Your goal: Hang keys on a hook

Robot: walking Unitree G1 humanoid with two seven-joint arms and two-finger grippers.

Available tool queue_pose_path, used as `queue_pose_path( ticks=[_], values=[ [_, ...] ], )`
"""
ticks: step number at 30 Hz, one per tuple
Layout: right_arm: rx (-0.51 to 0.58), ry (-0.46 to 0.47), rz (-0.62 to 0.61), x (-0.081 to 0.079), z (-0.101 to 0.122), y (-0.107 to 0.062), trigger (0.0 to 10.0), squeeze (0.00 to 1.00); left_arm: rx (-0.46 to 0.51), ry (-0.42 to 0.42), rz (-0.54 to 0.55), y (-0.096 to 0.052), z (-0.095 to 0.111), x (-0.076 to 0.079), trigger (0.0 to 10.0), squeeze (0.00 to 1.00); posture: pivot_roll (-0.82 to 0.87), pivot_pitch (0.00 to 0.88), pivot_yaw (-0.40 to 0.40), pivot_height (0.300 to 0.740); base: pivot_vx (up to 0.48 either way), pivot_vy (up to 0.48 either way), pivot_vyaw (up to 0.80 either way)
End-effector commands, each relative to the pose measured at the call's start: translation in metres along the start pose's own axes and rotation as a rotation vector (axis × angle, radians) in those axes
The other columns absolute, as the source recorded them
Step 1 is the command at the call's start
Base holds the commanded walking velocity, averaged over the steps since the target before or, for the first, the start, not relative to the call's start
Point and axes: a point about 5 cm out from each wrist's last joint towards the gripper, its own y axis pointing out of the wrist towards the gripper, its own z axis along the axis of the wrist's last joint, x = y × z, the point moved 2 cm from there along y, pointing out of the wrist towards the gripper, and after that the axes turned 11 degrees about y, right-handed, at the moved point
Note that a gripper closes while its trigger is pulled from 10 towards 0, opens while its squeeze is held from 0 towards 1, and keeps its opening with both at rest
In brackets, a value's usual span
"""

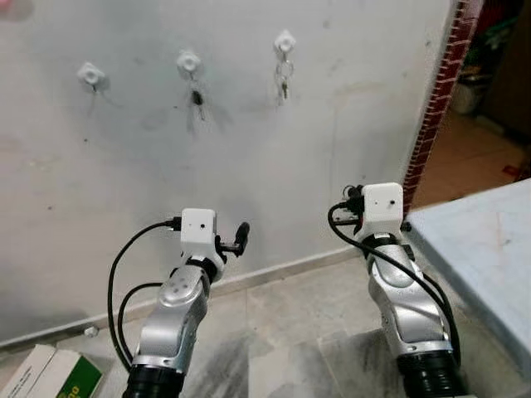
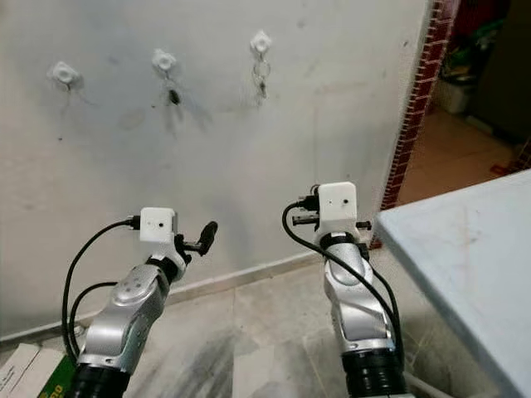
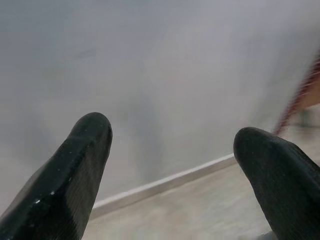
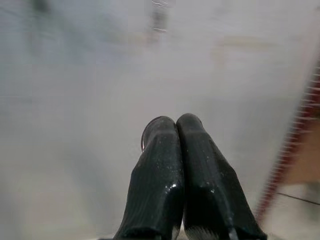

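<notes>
Three white hooks are fixed high on the grey wall: the left hook (image 1: 91,75) is bare, the middle hook (image 1: 188,60) carries a small dark key (image 1: 197,98), and from the right hook (image 1: 284,40) hangs a silver bunch of keys (image 1: 284,80). Both arms are raised in front of the wall, well below the hooks. My left gripper (image 3: 170,135) is open with nothing between its fingers; one black finger (image 1: 241,235) sticks out to the right of its wrist. My right gripper (image 4: 176,122) is shut, fingertips pressed together, pointing at the wall beneath the right hook.
A pale blue table (image 1: 489,249) stands close on the right beside my right arm. A red brick door edge (image 1: 440,91) opens to another room at the far right. Cardboard boxes (image 1: 50,373) lie on the tiled floor at the lower left.
</notes>
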Motion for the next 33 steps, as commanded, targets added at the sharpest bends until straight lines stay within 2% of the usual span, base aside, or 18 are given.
queue_pose_path(
  ticks=[1, 7, 16, 27, 33],
  values=[
    [0.017, -0.012, -0.023, 0.0082, 0.0057, 0.0011, 10.0, 0.00, 0.004, -0.001, -0.005, 0.0014, 0.0029, 0.0045, 10.0, 0.00, -0.04, 0.000, 0.092, 0.740, 0.000, 0.439, 0.00],
    [0.019, -0.013, -0.019, 0.0085, 0.0062, 0.0013, 10.0, 0.00, 0.000, 0.004, 0.000, 0.0016, 0.0025, 0.0048, 10.0, 0.00, -0.04, 0.000, 0.092, 0.740, 0.000, 0.426, 0.00],
    [0.019, -0.015, -0.005, 0.0050, 0.0053, 0.0017, 10.0, 0.00, 0.014, 0.024, 0.016, 0.0007, 0.0037, 0.0034, 10.0, 0.00, -0.03, 0.000, 0.083, 0.740, 0.000, 0.000, 0.00],
    [0.031, -0.028, 0.005, 0.0048, 0.0083, 0.0036, 10.0, 0.00, 0.039, 0.064, 0.010, 0.0025, 0.0080, 0.0043, 10.0, 0.00, -0.04, 0.000, 0.083, 0.740, 0.000, 0.000, 0.80],
    [0.033, -0.028, 0.009, 0.0039, 0.0086, 0.0033, 10.0, 0.00, 0.048, 0.044, -0.001, 0.0026, 0.0088, 0.0057, 10.0, 0.00, -0.04, 0.000, 0.082, 0.740, 0.000, 0.000, 0.80]
  ],
)
